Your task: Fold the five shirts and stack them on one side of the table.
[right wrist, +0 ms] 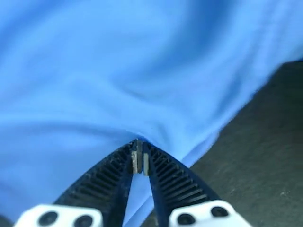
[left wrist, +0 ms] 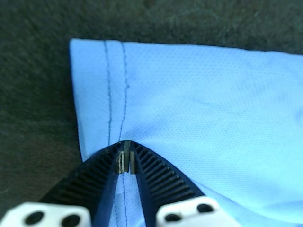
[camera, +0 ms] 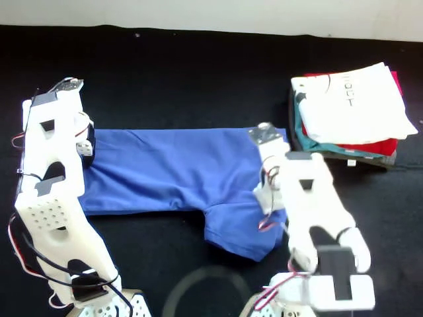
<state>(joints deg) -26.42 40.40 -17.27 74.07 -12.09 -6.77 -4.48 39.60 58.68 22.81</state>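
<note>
Left gripper (left wrist: 126,163): jaws clenched on the blue shirt (left wrist: 199,104), pinching the cloth just behind its double-stitched hem. Bare black table (left wrist: 38,94) lies beyond and beside that hem. Right gripper (right wrist: 139,163): jaws pinched shut on a raised ridge of the same shirt close to its edge, with open table just beside the fingers. The shirt lies spread between the two grippers. A stack of folded shirts (camera: 350,112), white uppermost, sits beyond the right gripper, near the blue cloth.

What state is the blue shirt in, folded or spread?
Not fully folded: the blue shirt lies stretched long on the table, one sleeve sticking out.
</note>
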